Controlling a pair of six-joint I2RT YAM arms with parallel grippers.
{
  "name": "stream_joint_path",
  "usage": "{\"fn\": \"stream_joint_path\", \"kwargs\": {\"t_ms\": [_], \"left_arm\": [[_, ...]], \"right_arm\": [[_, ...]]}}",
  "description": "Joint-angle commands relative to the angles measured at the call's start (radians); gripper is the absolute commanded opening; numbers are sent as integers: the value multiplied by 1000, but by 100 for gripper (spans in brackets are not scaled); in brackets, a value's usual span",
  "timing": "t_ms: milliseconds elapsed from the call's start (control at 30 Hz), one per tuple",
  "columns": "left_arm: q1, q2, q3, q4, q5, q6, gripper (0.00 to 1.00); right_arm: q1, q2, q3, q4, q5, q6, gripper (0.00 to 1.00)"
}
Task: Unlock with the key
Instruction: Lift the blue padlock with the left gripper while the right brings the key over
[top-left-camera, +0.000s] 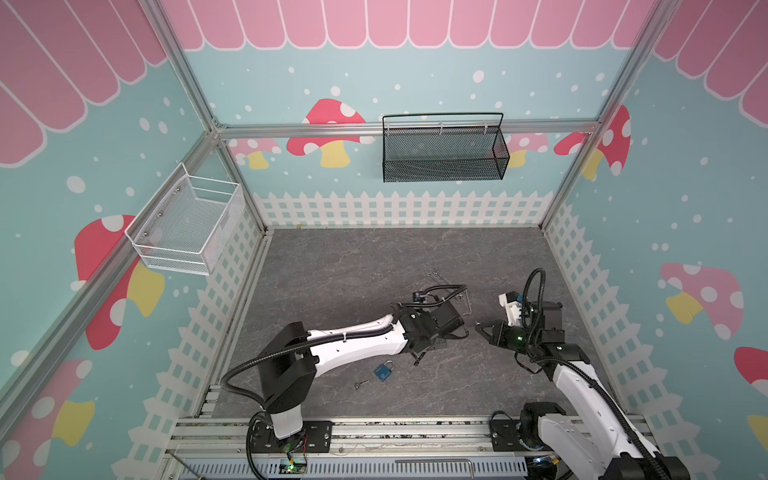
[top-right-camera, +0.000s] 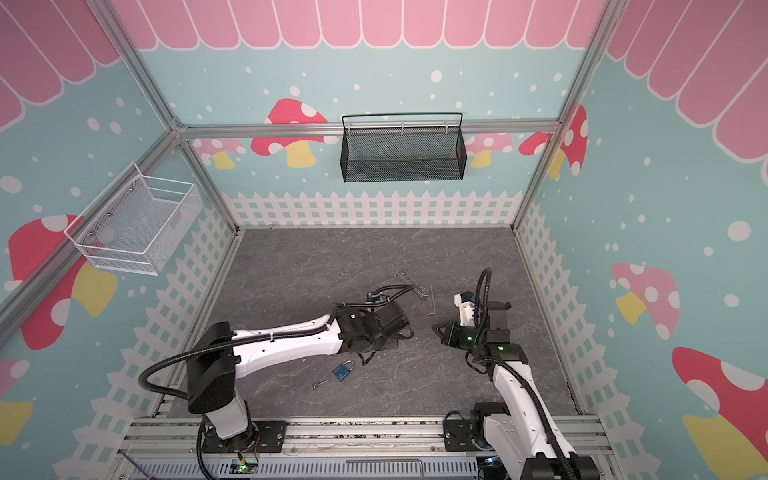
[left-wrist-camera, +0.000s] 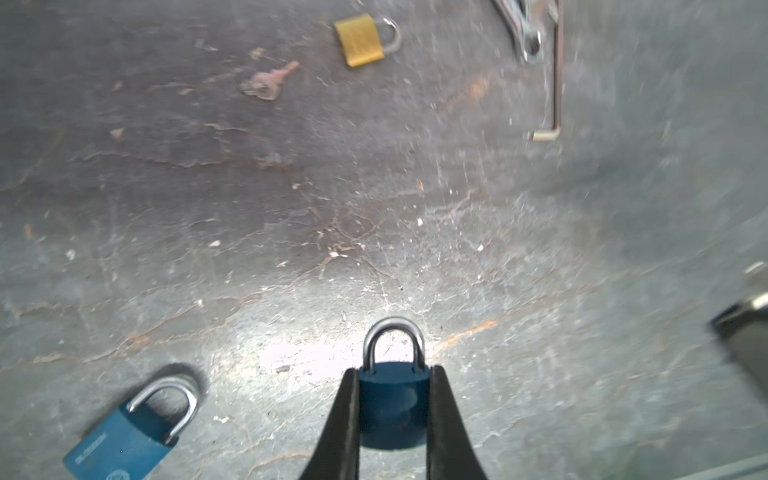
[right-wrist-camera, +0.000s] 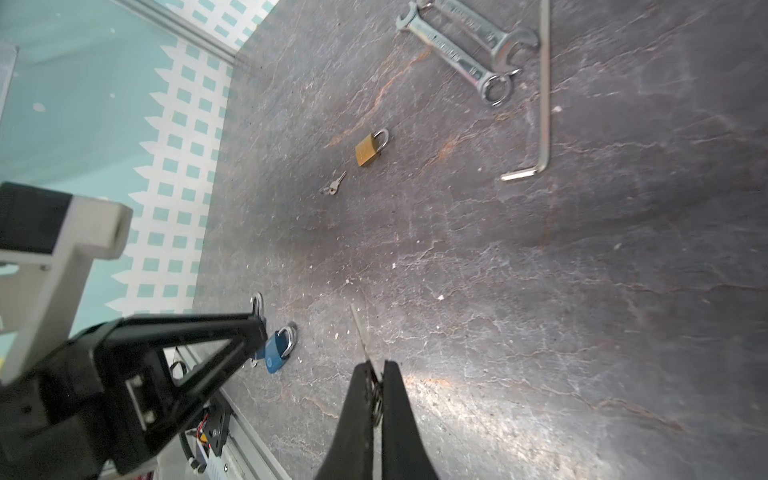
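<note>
My left gripper (left-wrist-camera: 393, 374) is shut on a small blue padlock (left-wrist-camera: 393, 399), its sides pinched between the fingers and its steel shackle (left-wrist-camera: 393, 338) pointing out past the tips. My right gripper (right-wrist-camera: 376, 365) is shut on a key (right-wrist-camera: 359, 330); the thin blade juts forward and its ring is wedged between the fingers. In both top views the left gripper (top-left-camera: 419, 356) and the right gripper (top-left-camera: 478, 327) face each other a short way apart above the table's middle. In the right wrist view the left gripper's fingers (right-wrist-camera: 232, 328) show to the side of the key blade.
A second blue padlock (top-left-camera: 384, 370) lies flat near the front with a loose key (top-left-camera: 360, 384) beside it. A brass padlock (right-wrist-camera: 370, 149) and small key (right-wrist-camera: 334, 185), two wrenches (right-wrist-camera: 457, 45) and a hex key (right-wrist-camera: 544, 91) lie farther back. Mesh baskets (top-left-camera: 444, 149) (top-left-camera: 187, 224) hang on the walls.
</note>
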Motion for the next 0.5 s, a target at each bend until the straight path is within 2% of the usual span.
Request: {"fn": "stream_joint_path", "kwargs": {"t_ms": [0, 167, 233, 300, 467], "left_arm": [[15, -73, -95, 139, 4, -209, 0], [18, -204, -225, 227, -31, -448, 0], [14, -265, -299, 314, -48, -526, 0], [15, -292, -324, 340, -91, -562, 0], [14, -284, -292, 300, -97, -592, 0]], "right_arm": [[124, -43, -24, 59, 116, 108, 0], [287, -77, -102, 190, 195, 280, 0], [367, -74, -123, 250, 232, 331, 0], [458, -61, -127, 273, 306, 381, 0], [642, -9, -123, 357, 457, 483, 0]]}}
